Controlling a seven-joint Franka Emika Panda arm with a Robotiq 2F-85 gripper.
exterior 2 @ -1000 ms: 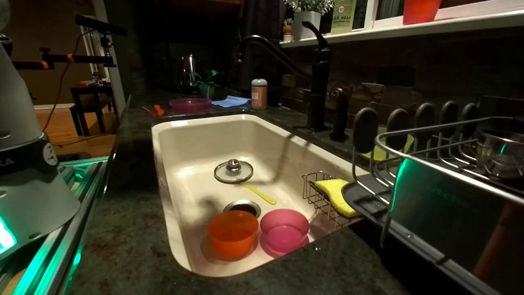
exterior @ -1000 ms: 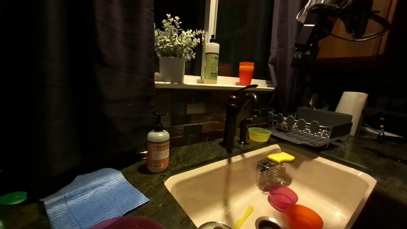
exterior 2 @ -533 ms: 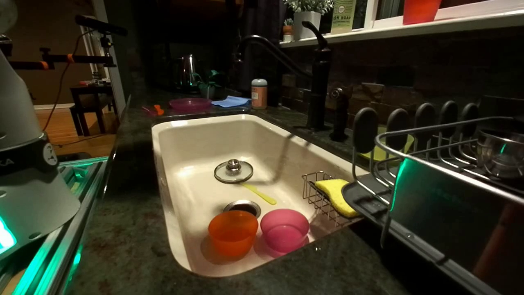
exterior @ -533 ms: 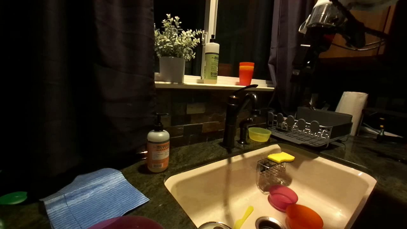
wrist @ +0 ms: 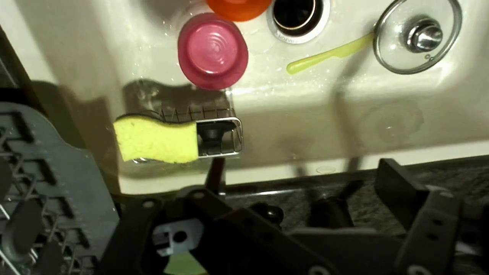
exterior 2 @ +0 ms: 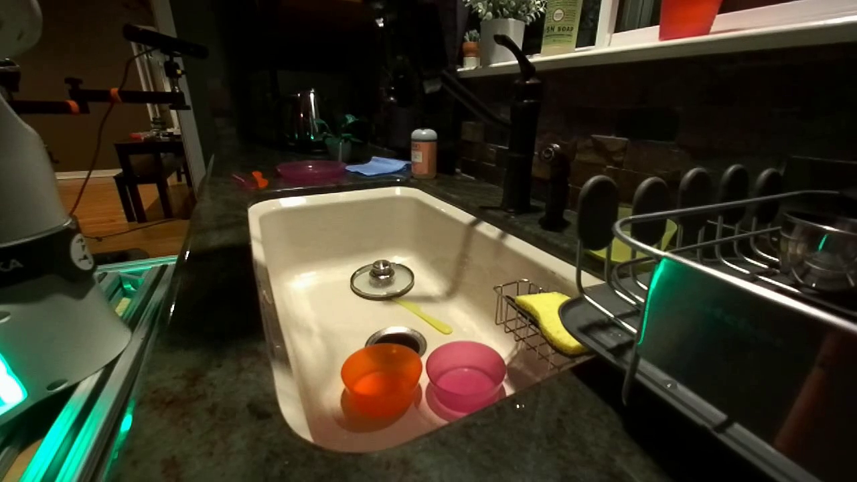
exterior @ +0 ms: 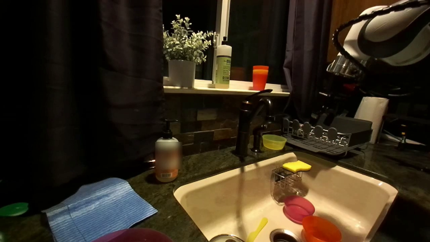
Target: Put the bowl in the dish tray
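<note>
I've got the pincer (wrist: pixel 303 173) released, its fingers (wrist: pixel 217 177) well apart along the bottom of the wrist view, a strip of the cream sink (wrist: pixel 275 178) rim showing between them. And down in that sink sits the pink bowl (wrist: pixel 213 51), mouth up, right beside the orange bowl (exterior 2: pixel 381 381). Are those two touching? I can't tell from here.

The drain (wrist: pixel 324 23) is close to both, and past it a yellow-green utensil (wrist: pixel 324 57) lies with one end at the edge of a glass lid (wrist: pixel 393 46). Nearer my fingers, a yellow sponge (wrist: pixel 156 139) rests on top of the wire caddy (exterior: pixel 285 181), up against the sink wall.

Over to the dish tray (wrist: pixel 76 172): it's on the counter (exterior 2: pixel 201 375) by the sink's corner, and a shiny vessel (exterior 2: pixel 817 248) stands in it. A small yellow-green bowl (exterior: pixel 274 143) sits between the tray and the faucet (exterior: pixel 244 124).

In an exterior view I see my pale arm (exterior: pixel 379 37) angled down at upper right, its lower end lost in the dark near the tray. Orange cup (exterior: pixel 260 78) on the windowsill (exterior: pixel 205 90); soap bottle (exterior: pixel 167 168) on the counter, label blurred, blue cloth (exterior: pixel 100 208) near it.
</note>
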